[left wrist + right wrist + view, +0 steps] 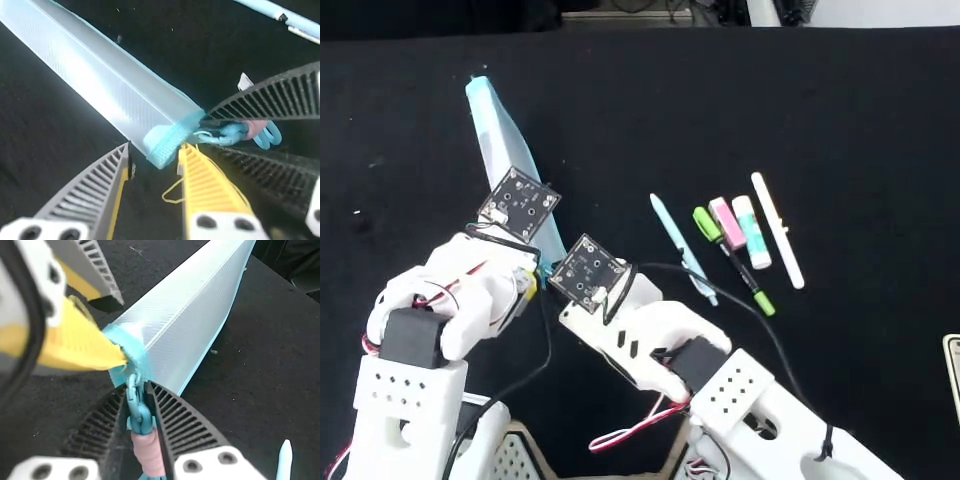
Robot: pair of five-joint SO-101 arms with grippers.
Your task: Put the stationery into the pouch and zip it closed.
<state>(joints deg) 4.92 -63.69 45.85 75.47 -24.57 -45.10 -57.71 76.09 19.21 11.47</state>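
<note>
Left of centre in the high view, pouch (505, 130) lies diagonal on black cloth (740, 110), far end toward upper left, near end hidden under two square black boards (520, 203) on the arms' wrists. Pouch is a long narrow sleeve of pale blue translucent ribbed plastic with a woven blue end tab (165, 142).

Left gripper (155, 157) is parted narrowly around that tab: the yellow finger (200, 180) touches it and the grey ribbed finger (107, 185) sits just off it. Right gripper (136, 387) has black ribbed fingers pinched tight on the zipper pull (135, 410), blue metal loop with a pink sleeve, right at the tab. The two grippers crowd the same pouch end, nearly touching.

Stationery is all out on the cloth, right of centre and well apart from the pouch:
- light blue pen (680, 250), nearest the arms
- green marker (732, 262), thin, with a black shaft
- pink stick (727, 222), short and blocky
- mint-and-white stick (752, 232)
- white pen (777, 230), long, lying rightmost

A black cable (720, 285) from the right arm crosses over the light blue pen.
</note>
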